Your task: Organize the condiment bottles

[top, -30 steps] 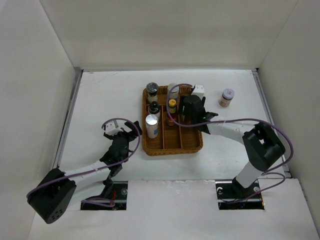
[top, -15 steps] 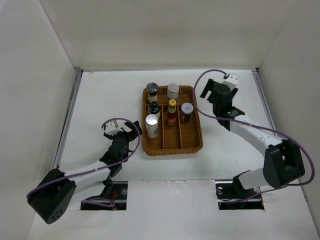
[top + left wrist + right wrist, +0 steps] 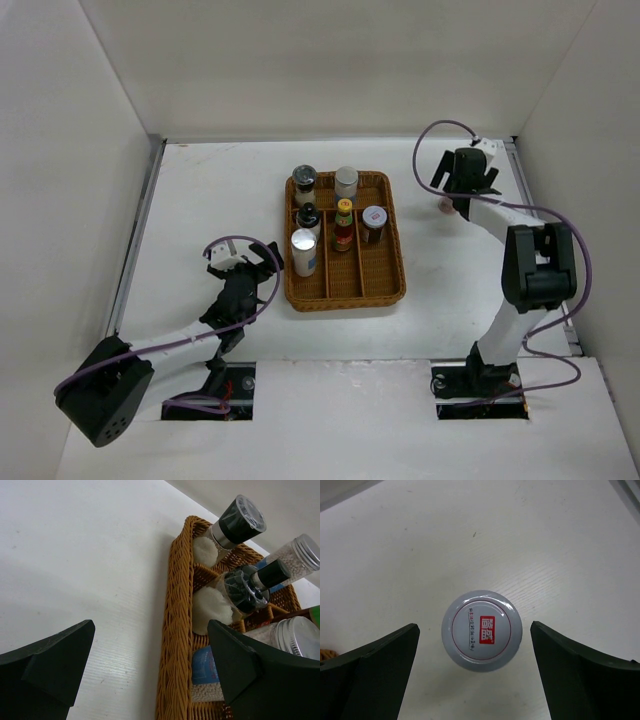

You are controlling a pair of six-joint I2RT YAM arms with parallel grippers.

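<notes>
A wicker tray [image 3: 385, 285] holds six condiment bottles: a dark-lidded shaker [image 3: 303, 183], a white-capped shaker [image 3: 346, 181], a small dark-capped bottle [image 3: 308, 215], a silver-capped white shaker [image 3: 303, 250], a yellow-capped red sauce bottle [image 3: 344, 225] and a pale-lidded jar [image 3: 374, 223]. A second pale-lidded jar [image 3: 482, 630] stands on the table right of the tray. My right gripper [image 3: 462, 182] hovers straight above it, open, fingers either side and apart from it [image 3: 474, 626]. My left gripper [image 3: 262, 258] is open and empty, low beside the tray's left rim [image 3: 180, 605].
White walls enclose the table on the left, back and right. The right arm reaches close to the back right corner. The left wrist view shows the tray's left column of shakers [image 3: 240, 517] from the side.
My right gripper let go of the pale-lidded jar in the tray, rose and swung right to above the jar on the table. The left arm has not moved.
</notes>
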